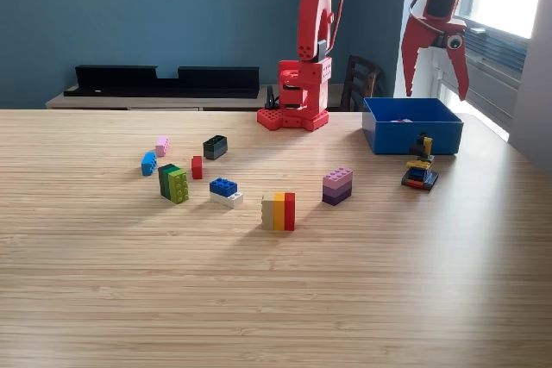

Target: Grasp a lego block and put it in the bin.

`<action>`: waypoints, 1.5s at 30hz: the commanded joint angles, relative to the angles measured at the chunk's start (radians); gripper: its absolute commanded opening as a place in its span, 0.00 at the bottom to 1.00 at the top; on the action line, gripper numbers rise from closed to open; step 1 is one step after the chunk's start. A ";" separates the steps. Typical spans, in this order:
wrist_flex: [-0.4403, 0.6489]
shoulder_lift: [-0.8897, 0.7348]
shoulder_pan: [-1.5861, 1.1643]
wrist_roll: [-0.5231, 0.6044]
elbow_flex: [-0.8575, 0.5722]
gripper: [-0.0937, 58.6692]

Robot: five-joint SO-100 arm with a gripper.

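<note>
The red arm stands at the table's far edge with its gripper (435, 88) hanging low just behind the blue bin (412, 125) at the exterior view's right, fingers spread open and nothing between them. Something small and pale lies inside the bin, too small to identify. Lego blocks are scattered on the wooden table: a beige, orange and red stack (279, 211), a pink and purple stack (337, 185), a blue block on a white one (225, 192), a green pair (173, 183), a small red block (197, 167), a dark block (215, 146), a pink block (161, 146) and a light blue block (148, 163).
A small multicoloured lego build (420, 170) with a black and yellow top stands just in front of the bin. The arm's red base (293, 116) sits at the table's back edge. A dark chair (360, 82) and a low sideboard with black trays (164, 81) lie behind the table.
</note>
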 commanded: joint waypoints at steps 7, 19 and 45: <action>0.015 0.031 0.081 0.052 -0.100 0.12; 0.011 0.032 0.545 0.156 -0.201 0.00; -0.224 0.032 0.841 0.147 0.057 0.00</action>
